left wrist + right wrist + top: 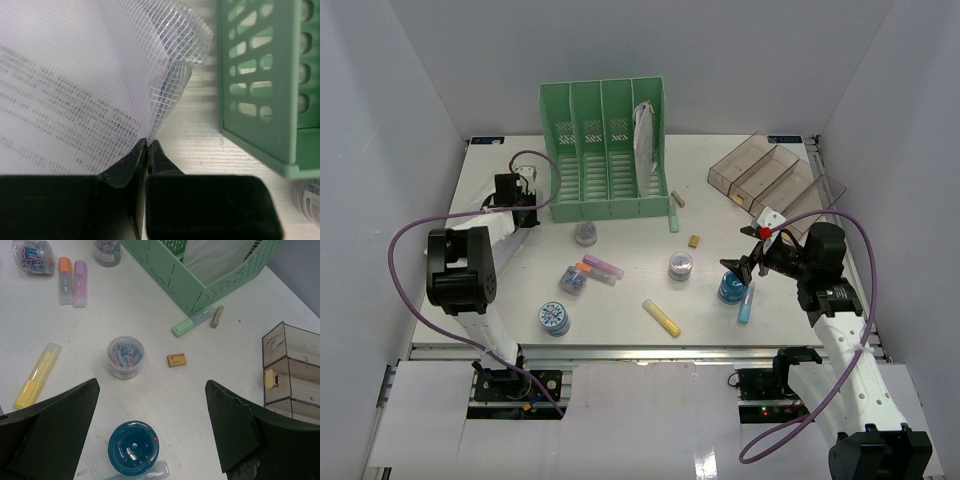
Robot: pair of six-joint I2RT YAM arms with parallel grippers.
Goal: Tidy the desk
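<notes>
Pinching the mesh sleeve (pixel 85 75) with my left pincer (pixel 148 146), right pincer (pixel 151 405) spread: filing step, I judge. Next, lift it into the green rack (pixel 260 95).

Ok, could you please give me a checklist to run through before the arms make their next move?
1. Hold: left gripper shut on the edge of the mesh pouch: ok.
2. Hold deep enough to lift the pouch: cannot tell; only its edge is pinched.
3. Free slots in the green file rack: ok, three look empty.
4. Jaws of the right gripper open: ok.
5. Target: blue tub upright below the right gripper: ok.
6. Tub clear of neighbours: not ok; a light blue highlighter lies against it.
</notes>
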